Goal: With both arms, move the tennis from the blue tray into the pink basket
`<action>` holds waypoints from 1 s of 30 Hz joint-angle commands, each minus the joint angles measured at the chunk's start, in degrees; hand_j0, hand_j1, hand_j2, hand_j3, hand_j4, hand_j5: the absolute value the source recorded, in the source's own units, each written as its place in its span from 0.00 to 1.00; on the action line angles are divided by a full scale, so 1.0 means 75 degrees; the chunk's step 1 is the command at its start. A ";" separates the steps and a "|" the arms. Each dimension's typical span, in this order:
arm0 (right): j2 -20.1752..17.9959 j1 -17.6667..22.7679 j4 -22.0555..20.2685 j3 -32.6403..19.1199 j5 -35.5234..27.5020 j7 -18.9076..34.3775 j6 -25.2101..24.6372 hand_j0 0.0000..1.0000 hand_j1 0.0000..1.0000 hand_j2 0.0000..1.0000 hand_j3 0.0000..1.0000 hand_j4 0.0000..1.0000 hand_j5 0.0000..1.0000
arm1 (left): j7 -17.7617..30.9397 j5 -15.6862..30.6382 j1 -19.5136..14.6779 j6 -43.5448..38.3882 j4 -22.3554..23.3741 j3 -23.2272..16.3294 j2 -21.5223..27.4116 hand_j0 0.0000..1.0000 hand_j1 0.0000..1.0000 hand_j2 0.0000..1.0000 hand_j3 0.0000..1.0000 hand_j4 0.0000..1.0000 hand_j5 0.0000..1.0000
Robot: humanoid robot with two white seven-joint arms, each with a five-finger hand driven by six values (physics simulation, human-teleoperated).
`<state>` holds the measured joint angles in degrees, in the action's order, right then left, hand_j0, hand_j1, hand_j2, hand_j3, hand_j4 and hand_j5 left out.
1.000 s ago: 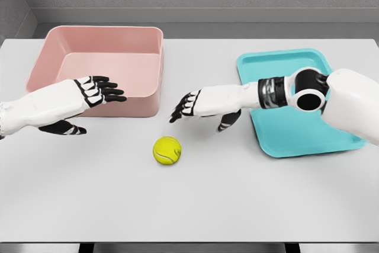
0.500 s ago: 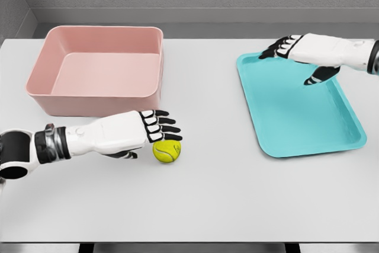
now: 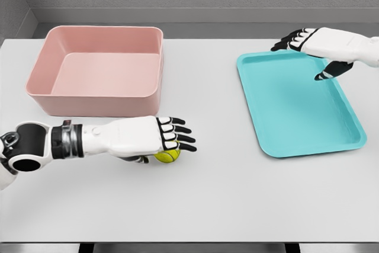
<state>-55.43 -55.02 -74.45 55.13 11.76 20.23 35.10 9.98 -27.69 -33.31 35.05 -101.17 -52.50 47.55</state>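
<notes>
**Left hand covering the ball on the open table**

Broadly, the white table (image 3: pixel 249 199) is lying wide and bare across its front half, giving free room around the work. The pink basket (image 3: pixel 98 72) is sitting at the far left, its near wall just beyond the left forearm. The blue tray (image 3: pixel 299 105) is sitting at the right, well apart from the basket, with a clear lane of tabletop between them.

The left hand (image 3: pixel 157 137) is reaching in from the left edge and lying over the tennis ball (image 3: pixel 167 156), fingers extended flat above it rather than wrapped; whether the thumb beneath is pressing the ball cannot be told. Most of the ball is being hidden by the palm, only its lower front showing, resting on the table between basket and tray.

The right hand (image 3: pixel 314 45) is hovering over the tray's far edge, fingers loosely spread, holding nothing, its arm cut off at the right border.

Compared with half a second ago, the left hand is lying further over the ball, and the right hand is sitting slightly further right.
</notes>
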 commanded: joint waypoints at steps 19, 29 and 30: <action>0.0019 0.0000 0.0024 -0.0002 -0.0045 -0.0014 -0.0014 1.00 1.00 1.00 1.00 1.00 1.00 | 0.0369 0.0856 -0.1031 -0.0007 0.0001 -0.0828 0.0340 1.00 1.00 1.00 1.00 1.00 1.00; 0.0019 0.0000 0.0012 -0.0003 -0.0045 -0.0014 -0.0014 1.00 1.00 1.00 1.00 1.00 1.00 | 0.0556 0.1325 -0.1066 -0.0007 0.0317 -0.0816 0.0258 1.00 1.00 1.00 1.00 1.00 1.00; 0.0019 0.0000 0.0012 -0.0002 -0.0045 -0.0014 -0.0014 1.00 1.00 1.00 1.00 1.00 1.00 | 0.0556 0.1325 -0.1078 -0.0007 0.0446 -0.0816 0.0258 1.00 1.00 1.00 1.00 1.00 1.00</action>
<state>-55.23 -55.02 -74.34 55.18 11.77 20.16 35.10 13.96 -18.62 -41.48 35.06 -99.09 -58.70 49.69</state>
